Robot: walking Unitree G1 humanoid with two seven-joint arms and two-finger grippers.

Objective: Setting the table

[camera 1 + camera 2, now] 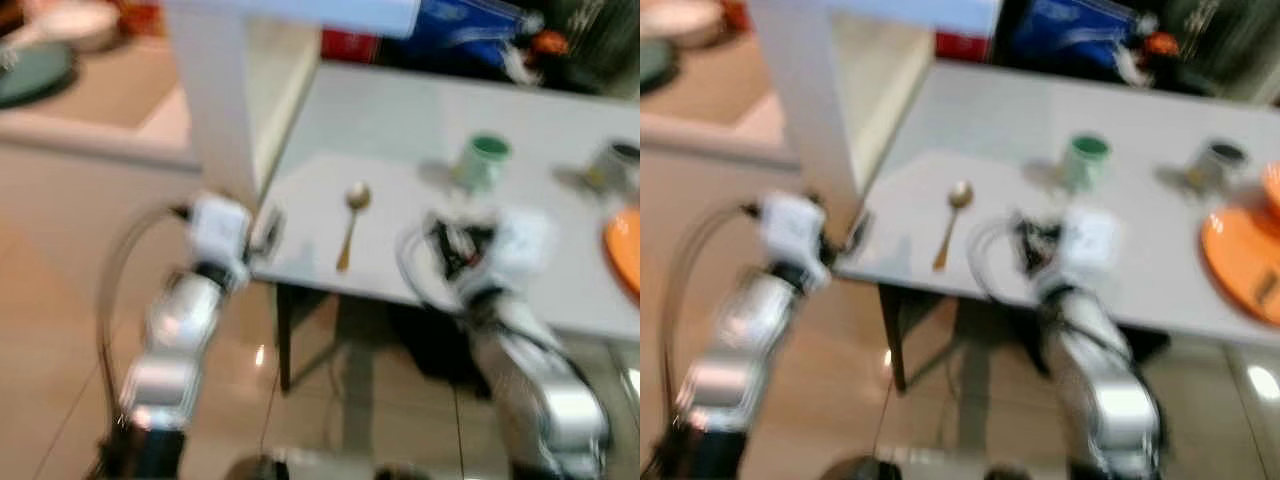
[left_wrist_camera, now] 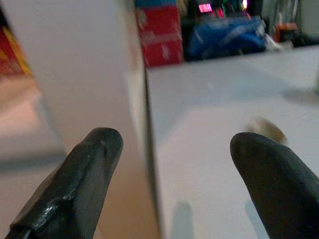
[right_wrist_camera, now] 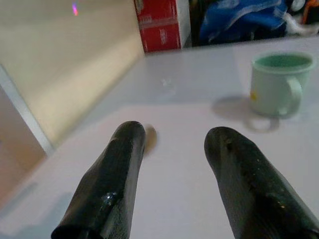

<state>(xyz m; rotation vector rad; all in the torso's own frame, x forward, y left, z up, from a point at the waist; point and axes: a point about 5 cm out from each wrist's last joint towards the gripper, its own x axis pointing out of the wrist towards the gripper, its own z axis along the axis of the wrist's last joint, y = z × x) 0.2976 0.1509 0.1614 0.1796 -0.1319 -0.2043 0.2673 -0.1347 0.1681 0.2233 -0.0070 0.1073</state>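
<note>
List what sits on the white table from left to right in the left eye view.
Gold spoon → green mug → grey cup → orange plate at the right edge.

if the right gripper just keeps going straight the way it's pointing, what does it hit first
Probably nothing on the table: the spoon's bowl peeks out beside the right gripper, open and low over the white table. The green mug sits off to the side. Depth is uncertain.

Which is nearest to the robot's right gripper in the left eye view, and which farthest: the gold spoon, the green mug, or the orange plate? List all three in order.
From the right gripper:
1. Green mug, just beyond it on the table.
2. Gold spoon, to its left; close to the mug's distance.
3. Orange plate, far right at the table edge.
</note>
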